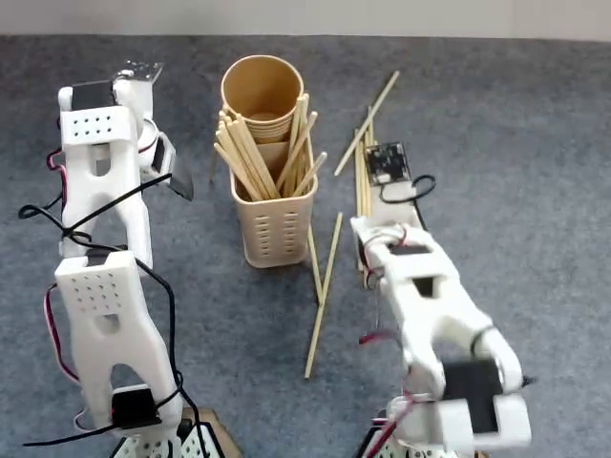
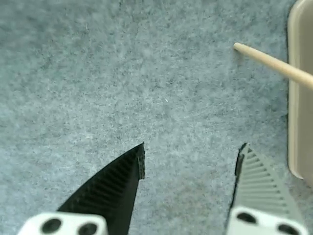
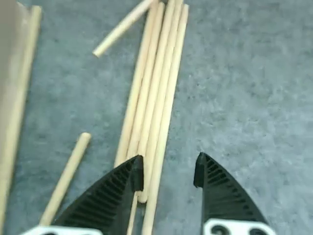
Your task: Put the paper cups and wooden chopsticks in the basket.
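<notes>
Pale wooden chopsticks lie loose on the grey carpeted table at 3 o'clock of the cream perforated plastic basket. Five form a bundle under the right end effector, which stands open with one finger over the bundle's edge. Closing there could, I judge, catch only some sticks and roll the rest away. About four more lie singly nearby. Many sticks and stacked tan paper cups, at least two, already stand in the one basket. At its 9 o'clock the left end effector is open over bare table.
</notes>
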